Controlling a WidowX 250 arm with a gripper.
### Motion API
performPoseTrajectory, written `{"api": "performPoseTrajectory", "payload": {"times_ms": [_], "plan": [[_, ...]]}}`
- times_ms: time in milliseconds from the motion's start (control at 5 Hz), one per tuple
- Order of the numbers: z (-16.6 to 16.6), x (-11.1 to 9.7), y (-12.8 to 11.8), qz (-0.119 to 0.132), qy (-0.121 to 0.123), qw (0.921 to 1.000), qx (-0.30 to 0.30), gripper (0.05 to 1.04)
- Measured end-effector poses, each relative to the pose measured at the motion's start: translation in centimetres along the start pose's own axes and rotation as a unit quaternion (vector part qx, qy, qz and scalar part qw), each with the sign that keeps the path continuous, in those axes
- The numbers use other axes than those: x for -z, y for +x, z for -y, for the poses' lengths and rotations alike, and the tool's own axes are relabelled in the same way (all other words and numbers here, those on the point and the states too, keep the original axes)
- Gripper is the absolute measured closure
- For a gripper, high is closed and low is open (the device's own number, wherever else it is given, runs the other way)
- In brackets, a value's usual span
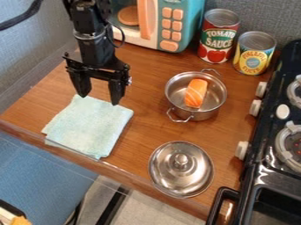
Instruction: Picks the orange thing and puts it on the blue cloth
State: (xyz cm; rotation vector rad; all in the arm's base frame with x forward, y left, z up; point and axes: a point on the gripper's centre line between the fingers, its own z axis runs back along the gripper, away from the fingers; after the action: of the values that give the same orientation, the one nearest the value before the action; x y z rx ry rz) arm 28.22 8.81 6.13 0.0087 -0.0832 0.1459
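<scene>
Nearest the camera, at the lower right of the view, the curved black handle (219,206) of a black stove (250,165) stands beside the front part of the wooden desk (150,127); the claw (100,99) hangs at the upper left, pointing down, its two fingers spread wide with nothing between them, the tips around the far edge of the blue cloth (88,127) as seen from the camera; that cloth, pale and folded into a rough square, lies on the desk with its near side by the front edge. To the right of the claw and the cloth, well apart from both, a metal pot (213,110) with two wire loop handles stands upright; the orange thing (196,92), a block with thin pale stripes like a piece of salmon, lies inside it. Nearer the camera than the pot, and apart from it, a round metal lid (170,178) lies near the front edge with its knob up; behind the claw, a toy microwave (191,19) in teal and cream stands at the back of the desk, with peach buttons and a peach door handle, a round orange-brown disc (128,16) showing in its window. Behind the pot and to its right, a red can (218,37) and a yellow can (254,53) stand upright close beside each other; farther right is the stove, with pale knobs along its side and light burner grates on top; a grey wall (258,15) rises behind the cans.
</scene>
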Motion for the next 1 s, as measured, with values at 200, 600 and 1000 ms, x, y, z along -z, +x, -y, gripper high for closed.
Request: {"api": "performPoseTrajectory", "payload": {"times_ms": [200,600,1000], "plan": [[0.2,0.8,-0.3,-0.015,-0.006,0.9999,-0.002,0.085],[4.6,0.5,3.9,-0.009,-0.054,0.9975,0.046,0.085],[9.8,0.2,7.1,0.014,-0.074,0.9968,0.029,0.085]]}}
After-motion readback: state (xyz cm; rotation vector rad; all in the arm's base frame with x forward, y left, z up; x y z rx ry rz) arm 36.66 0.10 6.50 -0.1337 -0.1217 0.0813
